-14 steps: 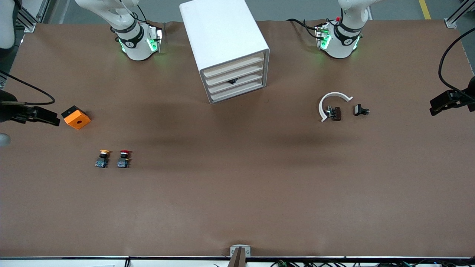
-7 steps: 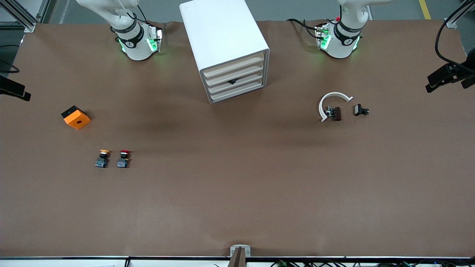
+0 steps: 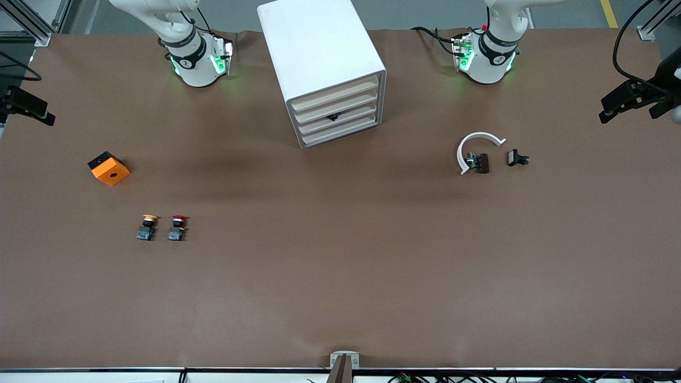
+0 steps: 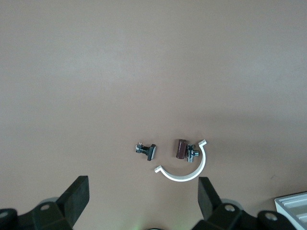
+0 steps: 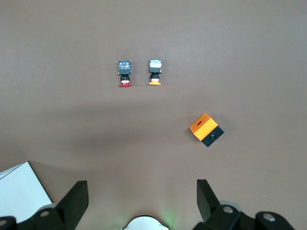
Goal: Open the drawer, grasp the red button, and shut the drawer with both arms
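I have both grippers up in the air at the ends of the worktop (image 3: 340, 276). The left gripper (image 4: 143, 201) hangs with its fingers spread wide and nothing between them, over bare worktop at the left arm's end. The right gripper (image 5: 141, 200) is the same, fingers wide apart and empty, over the right arm's end of the worktop.

All four drawers of the white cabinet (image 3: 322, 64) sit flush, the drawer (image 3: 336, 114) with a small dark mark on its cream front among them. The button (image 3: 177, 227) with the red cap lies on the worktop toward the right arm's end, just beside the orange-capped button (image 3: 147, 227) and apart from it. The orange cube (image 3: 109, 168) sits farther from the front camera than both. Toward the left arm's end I see a white curved clip (image 3: 475, 149) around a small brown part (image 3: 481, 163), with a small black part (image 3: 517, 158) near them
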